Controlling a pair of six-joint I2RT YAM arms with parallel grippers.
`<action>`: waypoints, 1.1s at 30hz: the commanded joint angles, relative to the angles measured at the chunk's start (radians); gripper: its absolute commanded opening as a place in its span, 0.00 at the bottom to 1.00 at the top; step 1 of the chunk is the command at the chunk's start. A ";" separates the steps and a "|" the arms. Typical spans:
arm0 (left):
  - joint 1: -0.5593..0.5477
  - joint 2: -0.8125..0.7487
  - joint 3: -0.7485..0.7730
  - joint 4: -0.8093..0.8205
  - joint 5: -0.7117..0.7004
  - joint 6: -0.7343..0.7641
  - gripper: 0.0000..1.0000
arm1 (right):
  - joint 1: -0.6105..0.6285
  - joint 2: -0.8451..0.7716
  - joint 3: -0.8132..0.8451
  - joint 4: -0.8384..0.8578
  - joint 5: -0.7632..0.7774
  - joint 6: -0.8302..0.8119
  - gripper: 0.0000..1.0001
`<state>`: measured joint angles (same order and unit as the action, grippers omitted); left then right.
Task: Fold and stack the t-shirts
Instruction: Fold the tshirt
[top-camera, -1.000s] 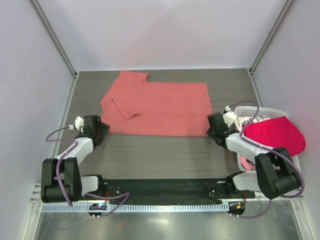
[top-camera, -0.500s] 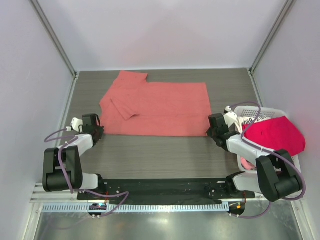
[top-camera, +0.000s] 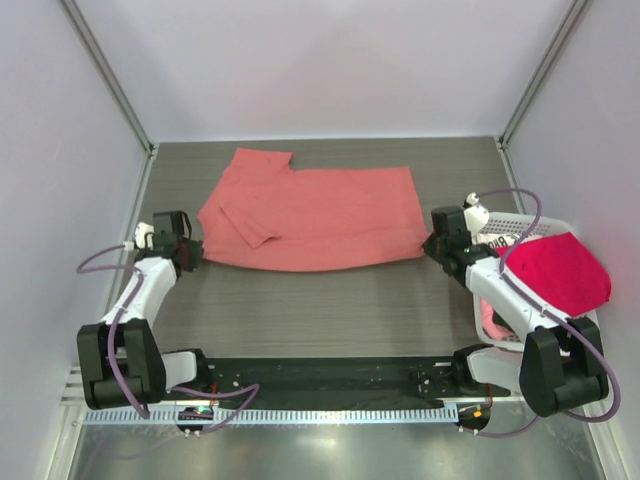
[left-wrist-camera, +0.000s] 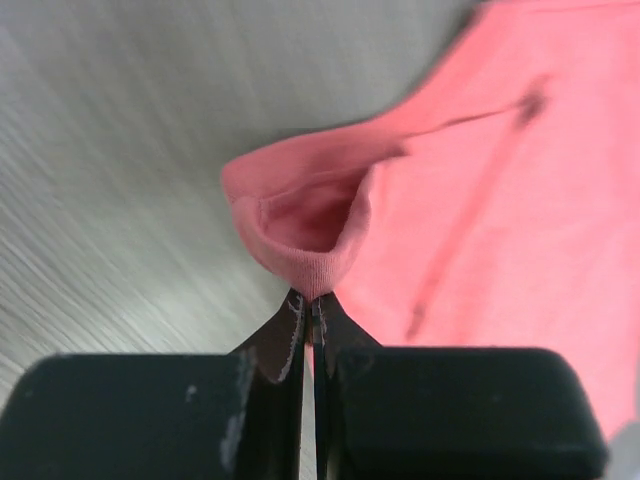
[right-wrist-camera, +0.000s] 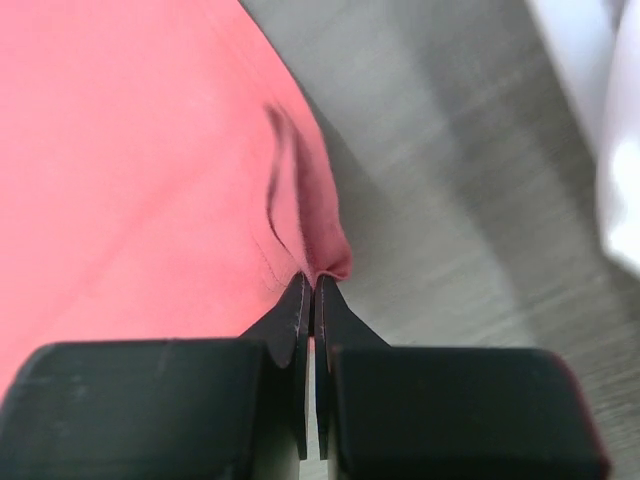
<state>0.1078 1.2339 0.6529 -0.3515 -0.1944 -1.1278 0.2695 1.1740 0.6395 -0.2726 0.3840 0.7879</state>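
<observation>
Our left end effector (left-wrist-camera: 308, 306) and right end effector (right-wrist-camera: 312, 286) are each clamped on a near corner of the salmon-coral t-shirt (top-camera: 320, 215); it lies spread between and beyond them. Light and limp, it should sag mid-hem; we judge the corners the right hold.

Overhead camera looks down from behind; wrist cameras peer closely along their jaws, sharing the salmon-coral t-shirt (top-camera: 310, 215).
</observation>
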 joint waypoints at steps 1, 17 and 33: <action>0.010 -0.039 0.216 -0.181 0.024 -0.026 0.00 | -0.065 0.021 0.198 -0.094 -0.043 -0.021 0.01; 0.009 -0.410 -0.102 -0.325 0.001 -0.030 0.00 | -0.118 -0.246 -0.069 -0.160 -0.184 0.025 0.01; 0.001 -0.692 -0.101 -0.503 -0.102 -0.009 1.00 | -0.118 -0.395 -0.110 -0.224 -0.191 -0.007 0.47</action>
<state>0.1116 0.5667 0.4965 -0.8310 -0.2516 -1.1656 0.1551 0.8051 0.4675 -0.4984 0.1707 0.8078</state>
